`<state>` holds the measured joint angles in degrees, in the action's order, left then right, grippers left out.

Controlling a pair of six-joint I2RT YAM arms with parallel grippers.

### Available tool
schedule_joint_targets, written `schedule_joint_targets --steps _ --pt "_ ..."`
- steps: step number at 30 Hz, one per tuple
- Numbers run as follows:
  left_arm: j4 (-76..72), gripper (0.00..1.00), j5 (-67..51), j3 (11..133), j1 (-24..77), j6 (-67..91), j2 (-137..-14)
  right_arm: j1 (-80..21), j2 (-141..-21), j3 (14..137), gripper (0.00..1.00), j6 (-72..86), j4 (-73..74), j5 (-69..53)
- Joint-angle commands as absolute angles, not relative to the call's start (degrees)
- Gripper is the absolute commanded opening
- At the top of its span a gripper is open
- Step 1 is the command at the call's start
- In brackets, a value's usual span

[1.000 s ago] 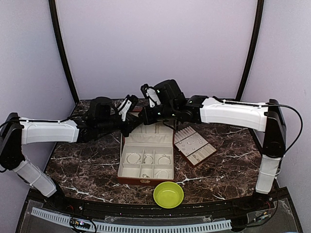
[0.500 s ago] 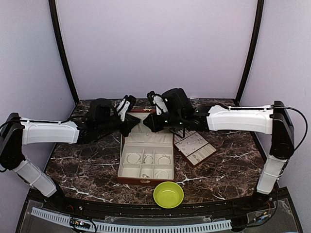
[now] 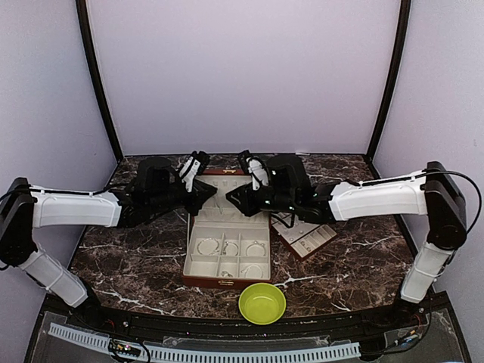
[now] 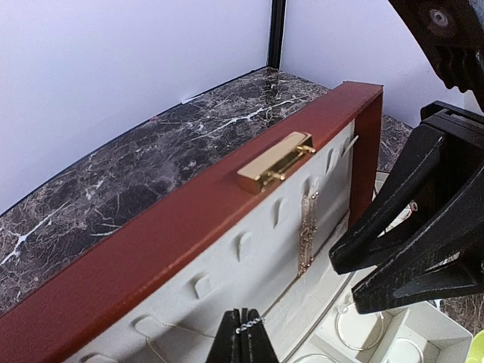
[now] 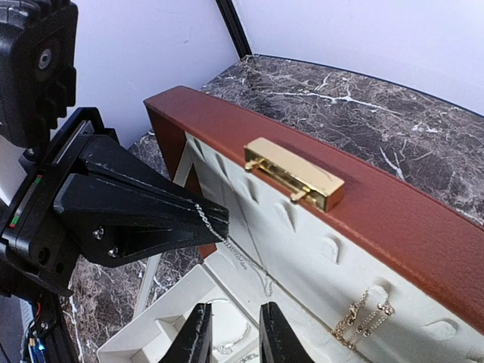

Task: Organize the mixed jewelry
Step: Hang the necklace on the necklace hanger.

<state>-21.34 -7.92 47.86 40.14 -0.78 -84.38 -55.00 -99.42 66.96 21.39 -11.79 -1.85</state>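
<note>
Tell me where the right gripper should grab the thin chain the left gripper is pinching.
I'd grip the thin chain on its slack strand just below the left gripper, where it hangs in front of the box lid. Bring the right gripper in from the right, jaws astride the strand.
</note>
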Motion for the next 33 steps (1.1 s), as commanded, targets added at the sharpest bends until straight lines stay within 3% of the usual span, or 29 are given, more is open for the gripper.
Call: schedule_joint_targets --steps 1,33 --pt "-23.37 0.0 -8.64 46.84 40.35 -0.43 -81.32 -55.05 -99.31 64.95 0.21 19.32 -23.04 -0.94" --pt "-23.66 0.0 -8.87 46.06 40.41 -0.26 -79.58 -56.82 -110.36 72.27 0.14 16.09 -25.19 0.26"
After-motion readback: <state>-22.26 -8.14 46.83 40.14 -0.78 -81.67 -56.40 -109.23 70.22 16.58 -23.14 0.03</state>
